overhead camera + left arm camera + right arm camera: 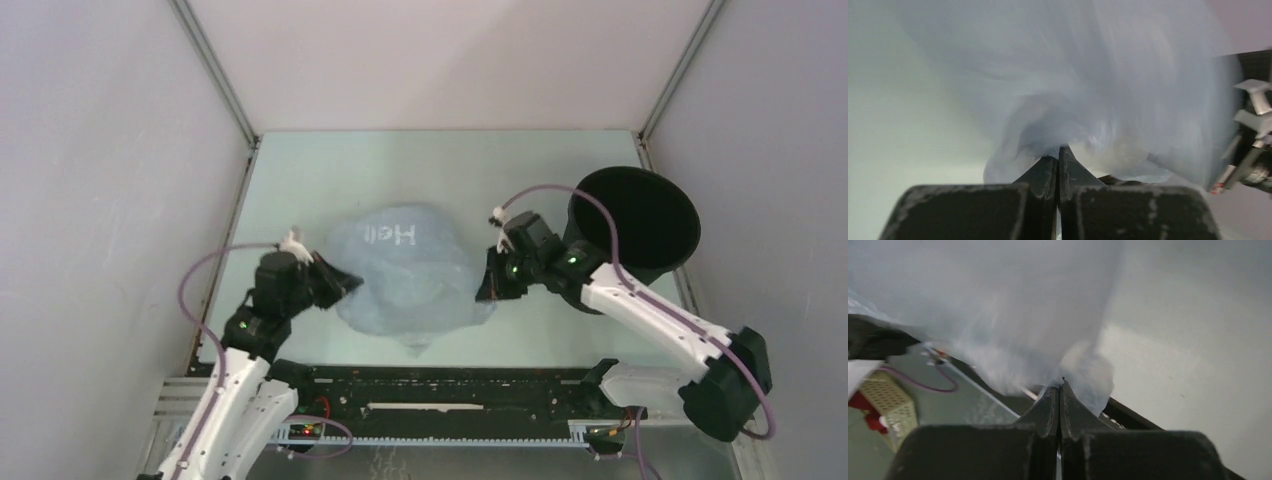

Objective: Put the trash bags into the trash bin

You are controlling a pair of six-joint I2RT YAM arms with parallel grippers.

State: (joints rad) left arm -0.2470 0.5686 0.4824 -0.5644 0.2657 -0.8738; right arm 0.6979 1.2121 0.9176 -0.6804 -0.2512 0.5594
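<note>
black metal rail [440,385] ran along the near edge, both white arm bases bolted at it. up from there, the left gripper [347,284] reached in from the left, and its wrist view showed the dark fingers [1043,172] pressed together with a pinch of film caught at the tips. across from it, the right gripper [489,291] came in from the right, its jaws likewise clamped flat on a fold of the same film, plain to see in the right wrist view.

between the two, the thin, translucent pale blue-grey plastic trash bag [410,275] was spread over the pale green table top [300,190], wrinkled and puffed, one side in each gripper, a small tail drooping toward the rail. white lettering [392,234] showed on its far part. whether the bag's middle touched the table or hung above it could not be told.

farther back and to the right, just behind the right wrist, the small round black plastic trash bin [640,215] stood upright near the right wall, mouth open upward, the bag wholly outside it. a purple cable [545,188] looped in front of the bin's left side.
</note>
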